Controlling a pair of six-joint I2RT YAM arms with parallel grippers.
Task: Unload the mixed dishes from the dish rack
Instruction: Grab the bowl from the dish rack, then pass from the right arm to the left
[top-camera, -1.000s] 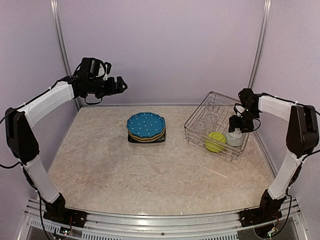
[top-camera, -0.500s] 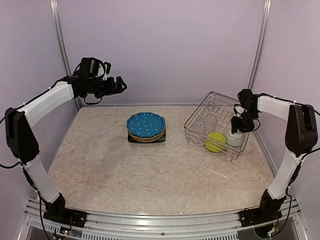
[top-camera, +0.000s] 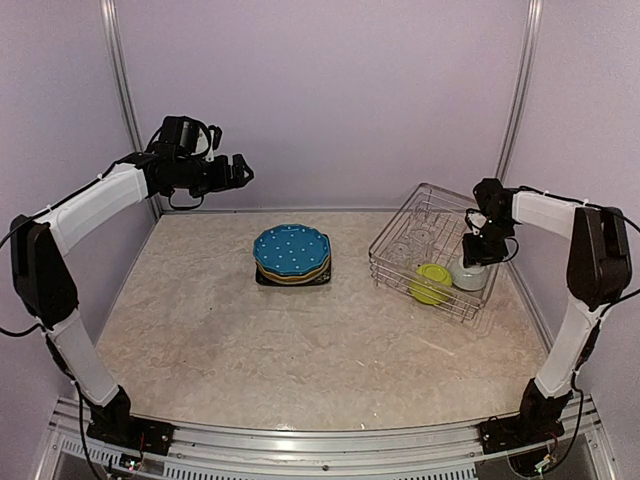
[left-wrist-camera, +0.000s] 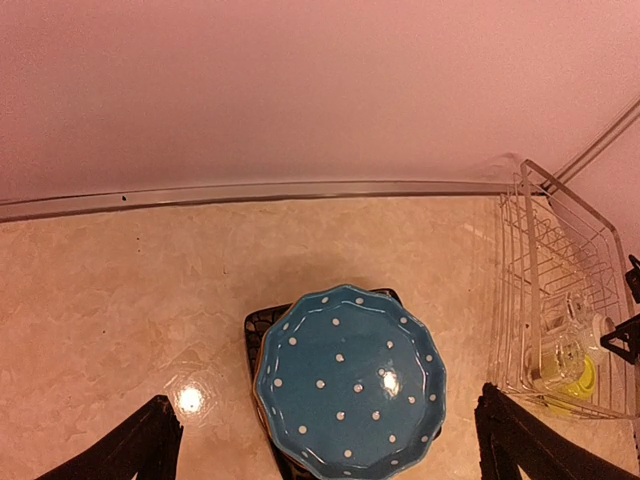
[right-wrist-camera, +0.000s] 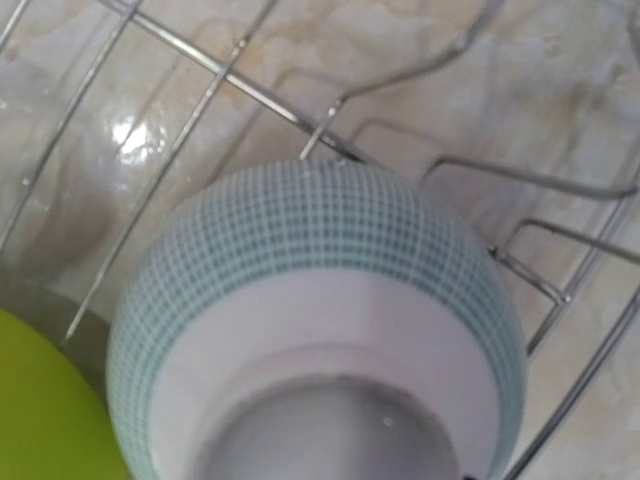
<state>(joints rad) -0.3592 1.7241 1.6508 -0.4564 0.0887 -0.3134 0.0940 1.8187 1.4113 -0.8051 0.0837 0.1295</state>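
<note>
Pale lilac walls (top-camera: 320, 90) close in my workspace on three sides, meeting at two slim metal corner posts (top-camera: 118, 80). Below me spreads a beige, marble-patterned tabletop (top-camera: 300, 350), edged at the back by a thin metal strip (left-wrist-camera: 250, 192) and at the near side by a ribbed aluminium rail (top-camera: 320, 432). A small bright glare (left-wrist-camera: 188, 400) sits on the glossy surface.

Even diffuse overhead light, soft shadow under blue white-dotted plate (top-camera: 291, 250), pink cast in left wrist view, glare spot on table (left-wrist-camera: 120, 300), pale grey-green bowl (right-wrist-camera: 320, 330) close, slightly blurred.
</note>
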